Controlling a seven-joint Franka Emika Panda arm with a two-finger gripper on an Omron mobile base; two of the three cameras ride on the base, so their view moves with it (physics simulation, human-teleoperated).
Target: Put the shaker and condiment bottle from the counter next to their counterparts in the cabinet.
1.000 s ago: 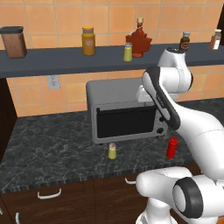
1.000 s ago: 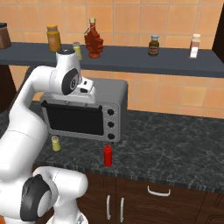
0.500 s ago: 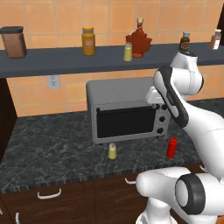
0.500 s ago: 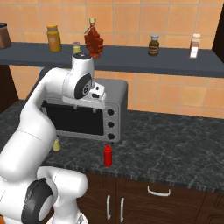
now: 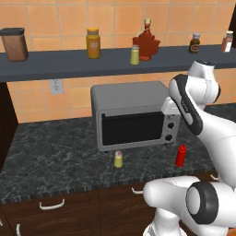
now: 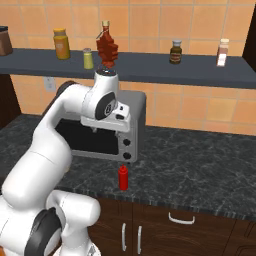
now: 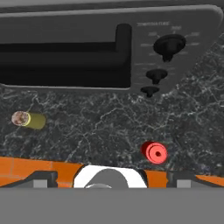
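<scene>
The shaker (image 5: 118,159) stands on the counter in front of the toaster oven, and lies at the left (image 7: 28,119) in the hand view. The red condiment bottle (image 5: 181,155) stands to its right (image 6: 123,178) and shows from above (image 7: 154,152) in the hand view. On the cabinet (image 5: 60,62) stand the counterparts, a matching shaker (image 5: 134,54) and a red maple-leaf bottle (image 5: 146,44). My gripper (image 7: 112,177) hangs high over the counter before the oven, pointing down, almost above the condiment bottle. It is open, its fingertips (image 7: 43,177) wide apart with nothing between them.
A grey toaster oven (image 5: 133,120) sits at the back of the black marble counter (image 5: 55,161). The shelf also carries a brown canister (image 5: 16,44), an orange jar (image 5: 93,43), a dark brown bottle (image 5: 195,44) and a pale bottle (image 5: 227,41). Dark drawers run below.
The arm has swung to the right along the front of the oven. The jaws are still wide open. The things on the counter and shelf have not moved.
</scene>
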